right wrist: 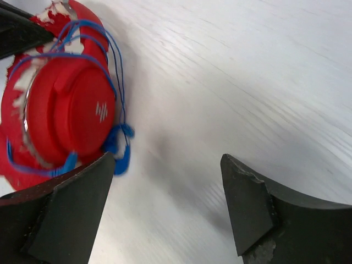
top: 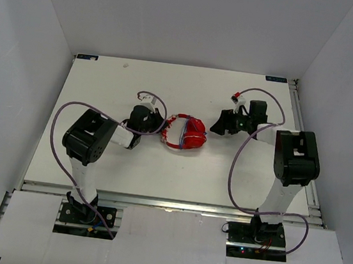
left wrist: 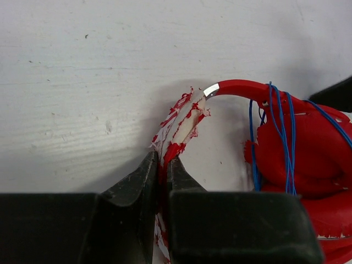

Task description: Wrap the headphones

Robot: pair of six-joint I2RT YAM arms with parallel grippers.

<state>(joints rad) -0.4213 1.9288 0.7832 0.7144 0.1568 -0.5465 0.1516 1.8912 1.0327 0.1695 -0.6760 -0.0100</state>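
Plainly, the headphones point(top: 186, 134) lie near the middle of the surface point(top: 158, 175), a compact bundle whose long axis runs roughly from nine to three o'clock in the top view, with the headband point(left wrist: 190, 118) at nine and the earcups point(top: 195, 138) at three. The left jaws are clamped on the worn, flaking headband at that nine o'clock end, pressing it from both sides. The right jaws stand apart with nothing between them, just beside the earcups at about two o'clock, so the right arm point(top: 295, 159) is the free one.

The blue cable point(right wrist: 113, 66) is looped several times over the earcups. A blurred blue blob at the cup's lower edge is probably the plug point(right wrist: 122, 154). Only the left wrist view shows the pinch on the headband. Only the right wrist view shows that blob, lying at about ten o'clock from the gap of the right jaws, which is likely where any tucking would happen.
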